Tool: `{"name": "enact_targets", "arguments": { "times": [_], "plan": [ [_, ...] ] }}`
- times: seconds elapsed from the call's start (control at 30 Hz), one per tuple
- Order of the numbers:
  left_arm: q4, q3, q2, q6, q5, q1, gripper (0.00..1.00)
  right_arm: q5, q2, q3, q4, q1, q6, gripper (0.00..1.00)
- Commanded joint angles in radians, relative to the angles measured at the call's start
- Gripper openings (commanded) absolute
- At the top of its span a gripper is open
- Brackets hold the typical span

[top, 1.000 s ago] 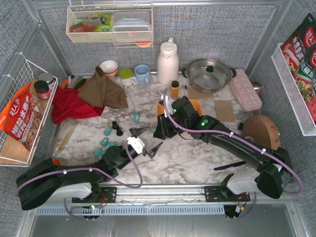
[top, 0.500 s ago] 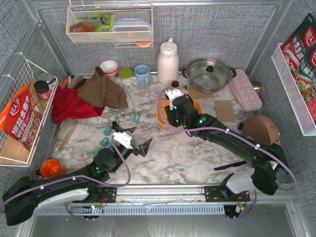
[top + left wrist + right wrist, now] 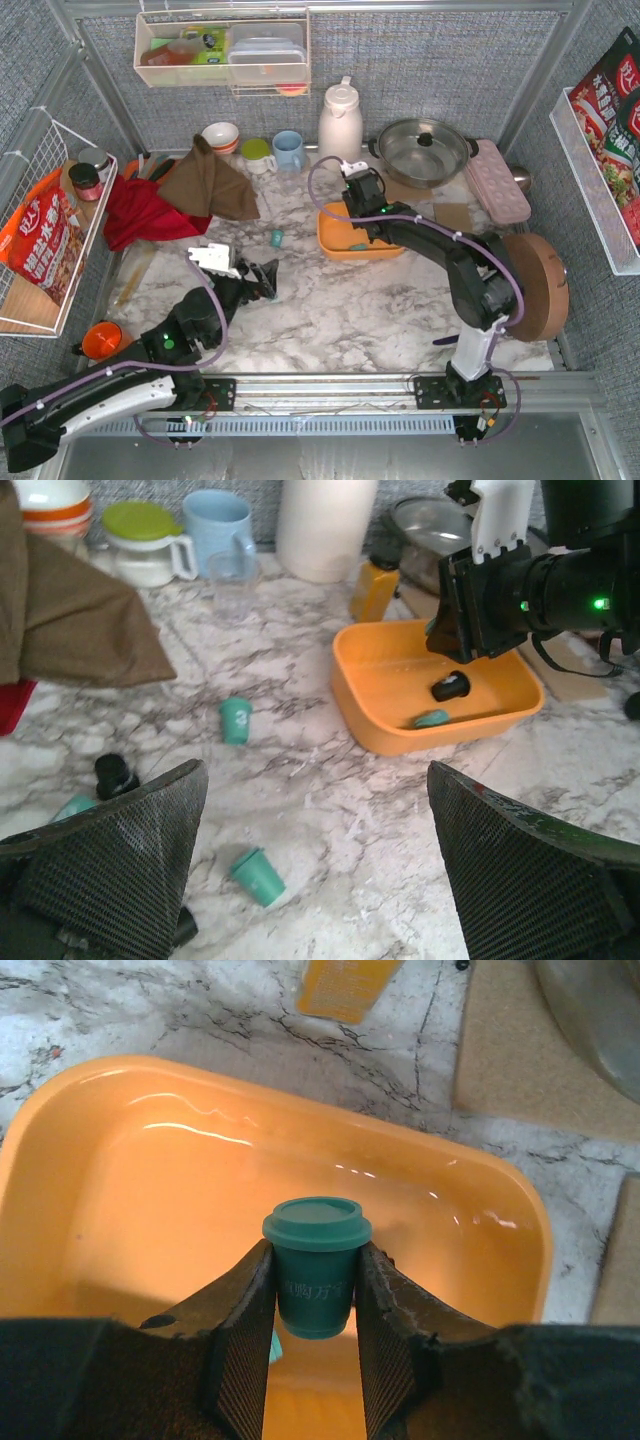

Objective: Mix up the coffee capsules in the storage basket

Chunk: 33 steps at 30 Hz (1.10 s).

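above the storage basket [image 3: 120, 1200], right gripper [image 3: 312, 1305] clamps a teal capsule [image 3: 316, 1265].

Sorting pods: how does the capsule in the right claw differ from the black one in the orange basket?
The held capsule is teal and upright, lid up; the black capsule lies on its side. The held capsule is pinched in the right claw over the storage basket; the black capsule rests loose on its floor. Both are small pods.
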Motion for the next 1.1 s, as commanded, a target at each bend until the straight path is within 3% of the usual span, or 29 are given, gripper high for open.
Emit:
{"name": "enact_targets", "arguments": {
  "times": [0.0, 0.1, 0.3, 0.5, 0.7, 0.8, 1.07],
  "plan": [
    [-0.113, 0.000, -0.024, -0.084, -0.109, 0.001, 0.99, 0.008, 0.080, 0.063, -0.035, -0.009, 0.027, 0.36],
    [-0.118, -0.024, -0.046, -0.122, -0.154, 0.001, 0.99, 0.005, 0.097, 0.060, -0.041, -0.010, 0.063, 0.46],
    [-0.149, -0.043, -0.064, -0.169, -0.159, 0.001, 0.99, 0.033, 0.069, 0.046, -0.070, -0.011, 0.102, 0.75],
    [-0.234, -0.011, 0.005, -0.284, -0.178, 0.002, 0.99, 0.109, -0.066, -0.018, -0.070, -0.011, 0.119, 0.90],
    [-0.432, 0.089, 0.180, -0.537, -0.215, 0.010, 0.99, 0.238, -0.277, -0.153, -0.055, -0.028, 0.151, 0.99],
    [-0.507, 0.138, 0.282, -0.640, -0.210, 0.015, 0.99, 0.347, -0.378, -0.228, -0.063, -0.063, 0.270, 0.99],
    [-0.559, 0.214, 0.572, -0.815, -0.155, 0.046, 0.99, 0.371, -0.575, -0.400, -0.056, -0.139, 0.337, 0.99]
  ]
}}
